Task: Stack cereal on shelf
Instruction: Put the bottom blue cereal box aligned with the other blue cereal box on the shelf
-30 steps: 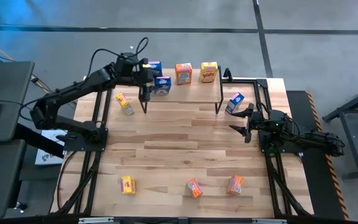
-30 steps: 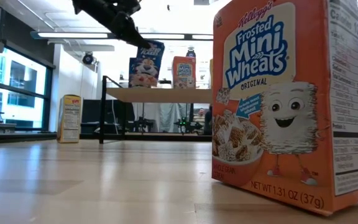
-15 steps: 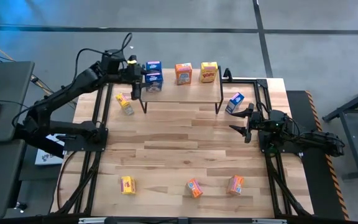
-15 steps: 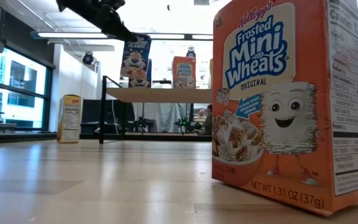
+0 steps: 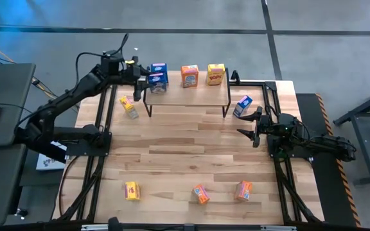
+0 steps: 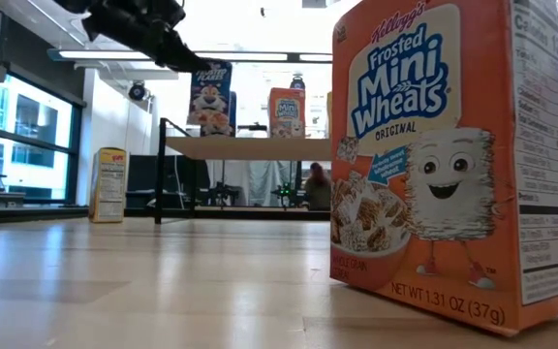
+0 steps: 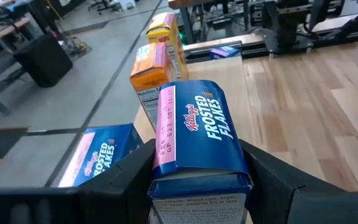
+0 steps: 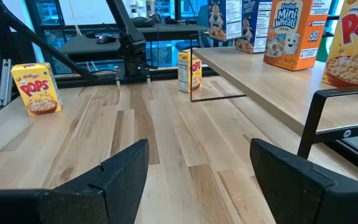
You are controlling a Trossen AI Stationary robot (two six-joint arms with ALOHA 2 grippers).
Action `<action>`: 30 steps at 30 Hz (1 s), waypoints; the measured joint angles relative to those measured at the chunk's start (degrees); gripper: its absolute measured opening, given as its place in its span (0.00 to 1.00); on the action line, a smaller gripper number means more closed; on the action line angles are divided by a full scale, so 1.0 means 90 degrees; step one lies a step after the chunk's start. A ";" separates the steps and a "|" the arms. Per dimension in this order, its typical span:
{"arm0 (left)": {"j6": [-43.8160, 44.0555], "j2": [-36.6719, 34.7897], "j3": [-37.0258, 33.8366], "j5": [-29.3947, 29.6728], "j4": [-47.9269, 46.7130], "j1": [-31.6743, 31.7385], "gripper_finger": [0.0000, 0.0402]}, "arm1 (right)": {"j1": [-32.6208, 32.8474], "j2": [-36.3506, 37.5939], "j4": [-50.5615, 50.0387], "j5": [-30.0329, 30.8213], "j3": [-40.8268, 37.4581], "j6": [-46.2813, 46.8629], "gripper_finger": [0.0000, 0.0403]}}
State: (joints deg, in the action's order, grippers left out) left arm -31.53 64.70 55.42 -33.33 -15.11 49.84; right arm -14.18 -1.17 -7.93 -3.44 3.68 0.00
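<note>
My left gripper (image 5: 148, 78) (image 7: 196, 152) is shut on a blue cereal box (image 5: 158, 81) (image 6: 209, 97) at the left end of the shelf (image 5: 188, 93) (image 6: 250, 147). I cannot tell whether the box's bottom touches the plank. A second blue box (image 5: 159, 67) (image 7: 98, 155), an orange box (image 5: 189, 76) and a yellow box (image 5: 216, 74) stand on the shelf. My right gripper (image 5: 249, 124) (image 8: 197, 162) waits open at the table's right, near a blue box (image 5: 243, 106) on the table. My left gripper pinches the blue box between its two fingers (image 7: 132, 171), one on each broad face, near the top end (image 7: 197, 186). The fingers come from the table's left, slanting down. The box stands about upright in the hold, its bottom at plank level.
A yellow box (image 5: 128, 106) (image 6: 110, 184) stands on the table left of the shelf. Near the front edge sit a yellow box (image 5: 132, 190) and two orange boxes (image 5: 201, 194) (image 5: 243, 190); one fills the low view (image 6: 444, 155). The table's middle (image 5: 185, 147) is bare wood.
My left gripper has carried the blue box toward the table's left and far edge, to beside the second blue box at the shelf's left end. The box, tilted a second ago, now stands about upright. The right arm has kept still.
</note>
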 joint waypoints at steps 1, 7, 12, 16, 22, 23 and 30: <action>0.0021 0.0047 0.0000 -0.0083 0.0002 0.0034 0.48 | -0.0001 0.0000 0.0000 0.0000 0.0000 0.0000 0.68; 0.0043 0.0331 0.0000 -0.0328 0.0050 0.0175 0.48 | 0.0000 0.0002 0.0000 0.0000 0.0000 0.0000 0.68; 0.0048 0.0396 0.0000 -0.0449 0.0200 0.0253 0.48 | 0.0000 0.0002 0.0000 0.0000 0.0000 0.0001 0.68; 0.0068 0.0396 0.0000 -0.0465 0.0237 0.0253 0.48 | 0.0000 0.0000 0.0000 0.0000 0.0000 -0.0001 0.68; 0.0108 0.0396 0.0000 -0.0481 0.0298 0.0251 0.48 | 0.0000 0.0001 -0.0001 0.0000 0.0000 0.0000 0.68; 0.0146 0.0396 0.0000 -0.0493 0.0322 0.0244 0.48 | -0.0001 0.0000 0.0000 0.0000 0.0000 -0.0001 0.68; 0.0364 0.0396 -0.0153 -0.0510 0.0595 0.0245 0.48 | 0.0000 0.0002 -0.0001 0.0000 0.0000 0.0001 0.68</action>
State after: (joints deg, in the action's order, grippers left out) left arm -28.25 68.27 54.04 -37.92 -9.75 52.05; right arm -14.17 -1.15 -7.93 -3.44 3.68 0.01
